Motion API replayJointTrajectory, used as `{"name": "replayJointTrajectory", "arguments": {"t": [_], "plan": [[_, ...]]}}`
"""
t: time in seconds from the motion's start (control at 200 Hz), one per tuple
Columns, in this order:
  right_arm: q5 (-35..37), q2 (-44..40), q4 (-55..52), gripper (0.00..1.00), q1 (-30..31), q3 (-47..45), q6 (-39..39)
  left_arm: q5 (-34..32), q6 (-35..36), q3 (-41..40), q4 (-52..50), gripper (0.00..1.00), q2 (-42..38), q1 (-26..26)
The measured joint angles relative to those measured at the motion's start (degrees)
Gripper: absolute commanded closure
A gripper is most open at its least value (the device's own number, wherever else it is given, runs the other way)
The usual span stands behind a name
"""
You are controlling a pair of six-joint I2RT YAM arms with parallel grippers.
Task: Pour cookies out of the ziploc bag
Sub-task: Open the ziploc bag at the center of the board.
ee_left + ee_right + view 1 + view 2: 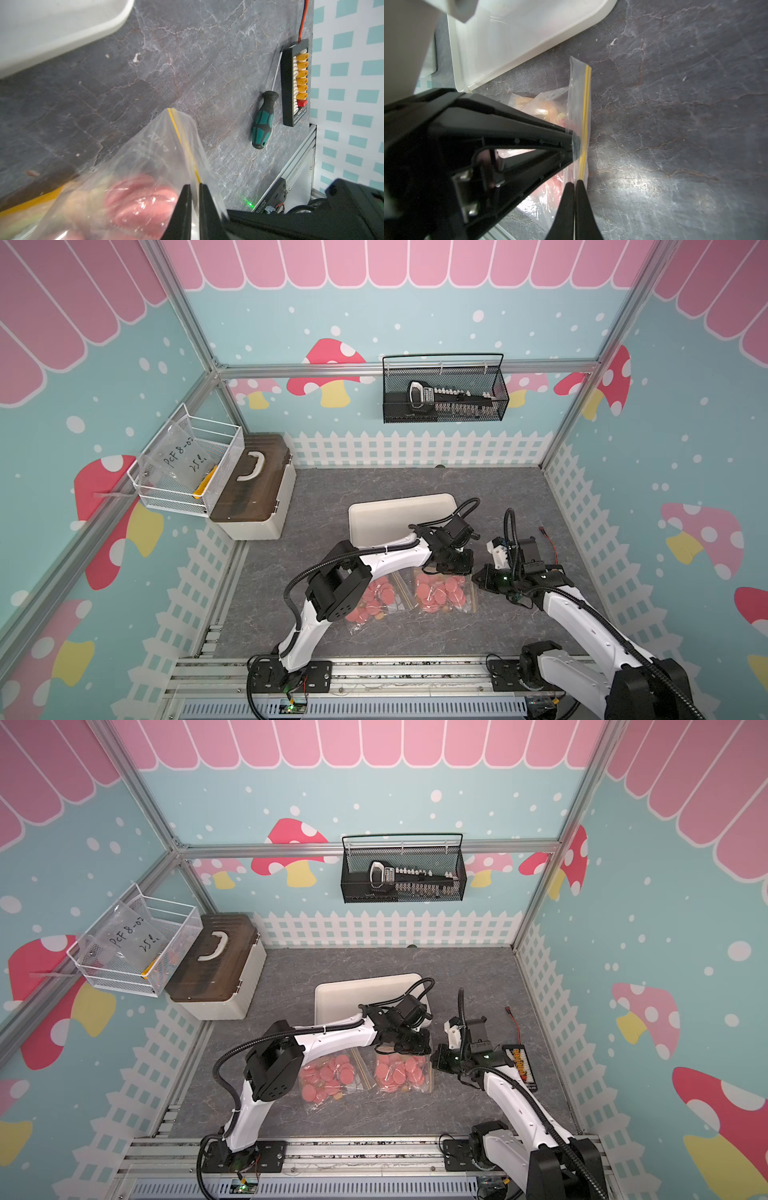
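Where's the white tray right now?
In both top views the white tray lies mid-table, just behind the pinched ziploc bag, toward the back fence; the left arm hides its near right corner.

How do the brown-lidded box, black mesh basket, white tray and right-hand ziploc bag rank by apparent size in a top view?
1. Brown-lidded box and black mesh basket: alike, not ranked.
2. White tray, partly hidden.
3. Right-hand ziploc bag.

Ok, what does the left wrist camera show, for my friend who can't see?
The left claw pinches a clear ziploc bag of pink cookies by its yellow zip strip. A white tray and a screwdriver sit on the table.
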Motion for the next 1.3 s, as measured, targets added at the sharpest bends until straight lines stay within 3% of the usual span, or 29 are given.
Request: {"name": "replayJointTrajectory", "arguments": {"t": [0.21, 0.305, 0.565, 1.301], "plan": [[0.59, 0.0, -0.04, 0.99, 0.02, 0.0, -0.07, -0.24, -0.11, 0.15, 0.02, 1.0, 0.0, -0.04], [0.94, 0.04, -0.02, 0.89, 0.02, 0.0, -0.22, -0.44, -0.11, 0.15, 0.04, 1.0, 0.0, -0.09], [1.53, 1.01, -0.02, 0.76, 0.24, 0.0, -0.57, -0.81, -0.11, 0.13, 0.24, 1.0, 0.0, -0.11], [3.45, 2.97, 2.32, 0.85, 0.37, 0.0, -0.61, -0.52, -0.09, 0.13, 0.66, 1.0, 0.0, -0.37]]}}
